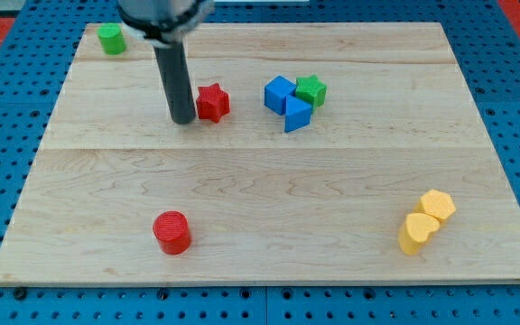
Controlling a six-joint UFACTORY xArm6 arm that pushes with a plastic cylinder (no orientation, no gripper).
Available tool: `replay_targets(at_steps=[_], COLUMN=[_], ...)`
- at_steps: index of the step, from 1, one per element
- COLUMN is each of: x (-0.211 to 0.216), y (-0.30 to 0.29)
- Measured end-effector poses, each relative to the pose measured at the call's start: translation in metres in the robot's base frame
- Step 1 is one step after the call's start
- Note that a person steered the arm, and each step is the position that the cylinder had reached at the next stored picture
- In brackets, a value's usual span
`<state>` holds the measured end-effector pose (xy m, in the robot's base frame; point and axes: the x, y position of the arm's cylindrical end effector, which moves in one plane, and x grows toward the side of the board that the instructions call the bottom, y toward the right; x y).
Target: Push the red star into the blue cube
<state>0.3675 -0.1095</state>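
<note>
The red star (212,102) lies on the wooden board (269,226) in the upper middle. The blue cube (279,94) sits to its right with a clear gap between them. My tip (184,118) is on the board just left of the red star, touching or nearly touching its left side. The dark rod rises from the tip to the view's top.
A blue triangular block (297,116) and a green star (311,89) crowd against the blue cube's right side. A green block (111,39) is at the top left, a red cylinder (171,232) at the bottom left, two yellow blocks (426,221) at the bottom right.
</note>
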Motion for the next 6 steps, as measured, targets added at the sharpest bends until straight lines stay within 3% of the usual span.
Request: replay_targets(at_steps=[1,2,4,5,6], x=[-0.010,0.070,-0.015,0.016,0.013], y=[0.031,-0.006,0.060,0.052,0.094])
